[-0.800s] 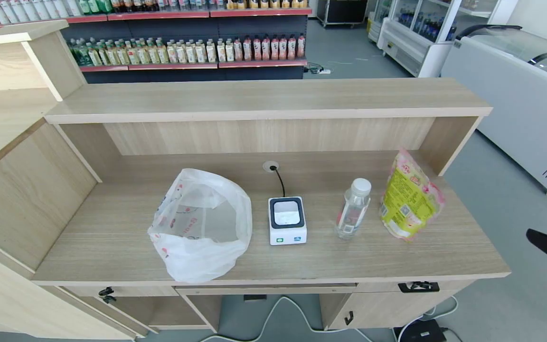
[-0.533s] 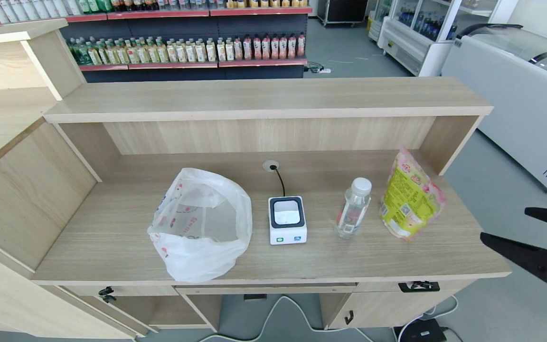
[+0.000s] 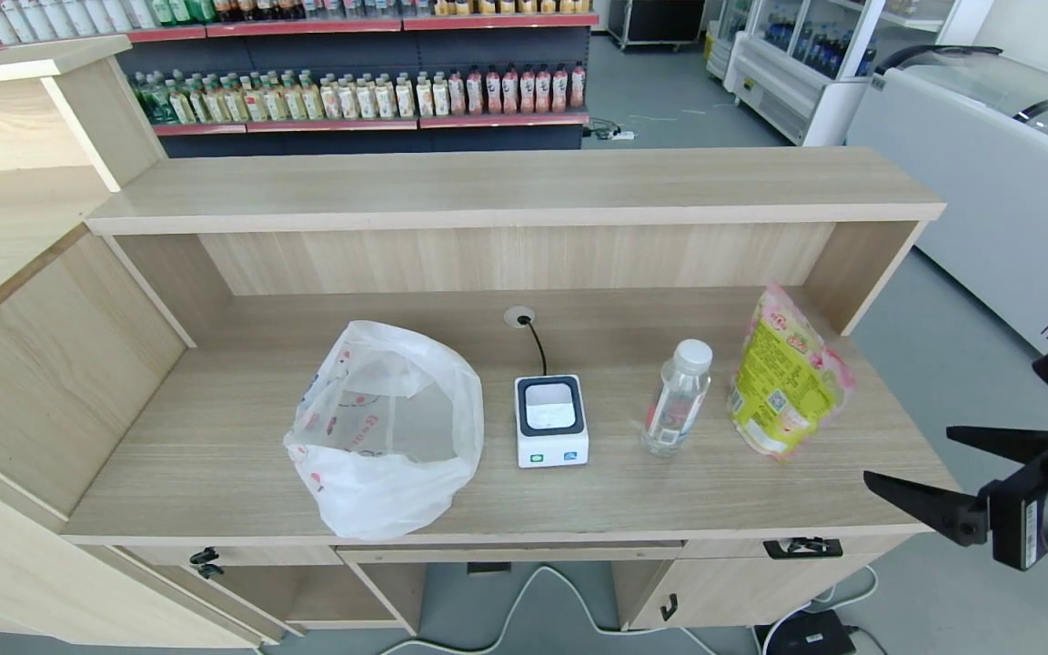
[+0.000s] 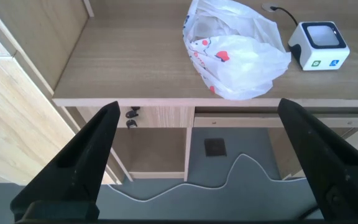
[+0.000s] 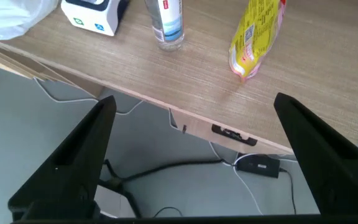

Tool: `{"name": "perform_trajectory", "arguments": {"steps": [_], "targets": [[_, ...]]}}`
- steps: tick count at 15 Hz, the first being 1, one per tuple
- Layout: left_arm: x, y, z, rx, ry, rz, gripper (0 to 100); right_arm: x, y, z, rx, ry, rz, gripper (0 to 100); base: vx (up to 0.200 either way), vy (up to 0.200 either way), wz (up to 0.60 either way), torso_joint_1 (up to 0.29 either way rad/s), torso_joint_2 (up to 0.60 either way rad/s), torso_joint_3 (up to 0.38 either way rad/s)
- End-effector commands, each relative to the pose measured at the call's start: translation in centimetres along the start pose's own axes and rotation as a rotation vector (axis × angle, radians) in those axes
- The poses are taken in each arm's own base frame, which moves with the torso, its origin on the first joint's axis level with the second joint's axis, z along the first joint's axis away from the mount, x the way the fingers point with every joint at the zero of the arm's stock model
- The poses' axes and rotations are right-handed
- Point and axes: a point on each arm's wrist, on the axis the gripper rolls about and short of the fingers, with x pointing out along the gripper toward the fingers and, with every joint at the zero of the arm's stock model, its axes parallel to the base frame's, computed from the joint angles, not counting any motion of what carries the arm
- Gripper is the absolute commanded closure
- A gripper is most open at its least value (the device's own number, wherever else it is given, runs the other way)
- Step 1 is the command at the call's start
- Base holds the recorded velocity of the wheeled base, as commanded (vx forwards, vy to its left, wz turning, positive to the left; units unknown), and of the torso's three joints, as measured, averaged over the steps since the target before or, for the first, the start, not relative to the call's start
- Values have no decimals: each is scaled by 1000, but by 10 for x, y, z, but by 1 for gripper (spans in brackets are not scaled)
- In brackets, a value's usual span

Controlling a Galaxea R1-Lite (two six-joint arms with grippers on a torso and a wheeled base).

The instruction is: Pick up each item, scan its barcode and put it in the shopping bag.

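My right claw (image 3: 906, 452) hangs off the counter's (image 3: 579, 496) right front corner, over the floor, fingers spread wide with nothing between them. My left claw (image 4: 199, 104) is just as wide apart and bare, out in front of the counter's front edge with the bag (image 3: 387, 428) ahead of it. The print is too small for me to read. The pouch (image 3: 788, 375) has a yellow-green face with pink edges and a small square code low on it. The clear bottle (image 3: 675, 400) has a white cap and a small label near its base. The scanner (image 3: 550, 420) carries a green mark and a blue mark on its front, and the white bag has red printing. The bag sits open-mouthed at the left, close to the front edge. The scanner is just to its right, then the bottle standing upright, then the pouch standing near the right end beside the ledge's (image 3: 515, 186) side wall. Bare wood runs along the front edge before the scanner, bottle and pouch, and there are gaps between all three. A black cable (image 3: 536, 350) runs from the scanner back to a hole in the counter. The ledge overhangs the back of the work surface, and a white freezer (image 3: 988, 191) stands on the floor to the right.
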Motion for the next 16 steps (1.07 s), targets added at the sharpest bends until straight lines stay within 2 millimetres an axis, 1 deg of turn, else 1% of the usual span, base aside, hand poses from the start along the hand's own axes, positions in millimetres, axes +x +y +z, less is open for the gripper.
{"name": "perform_trajectory", "arguments": {"steps": [1, 2, 4, 7, 8, 10, 12, 16], "targets": [[0, 0, 0, -1, 0, 2, 0, 2, -8, -16, 13, 69, -50, 0, 0, 0, 0, 0, 0, 0], [0, 0, 0, -1, 0, 0, 0, 10, -12, -19, 14, 96, -49, 0, 0, 0, 0, 0, 0, 0], [0, 0, 0, -1, 0, 2, 0, 16, -16, -22, 16, 105, -63, 0, 0, 0, 0, 0, 0, 0], [0, 0, 0, -1, 0, 2, 0, 30, -21, -24, -10, 112, -62, 0, 0, 0, 0, 0, 0, 0], [0, 0, 0, -1, 0, 0, 0, 41, -24, -25, -18, 104, -59, 0, 0, 0, 0, 0, 0, 0], [0, 0, 0, -1, 0, 2, 0, 53, -26, -24, -29, 87, -33, 0, 0, 0, 0, 0, 0, 0], [0, 0, 0, -1, 0, 2, 0, 65, -29, -26, -92, 71, 24, 0, 0, 0, 0, 0, 0, 0], [0, 0, 0, -1, 0, 2, 0, 81, -33, -24, -169, 45, 53, 0, 0, 0, 0, 0, 0, 0]]}}
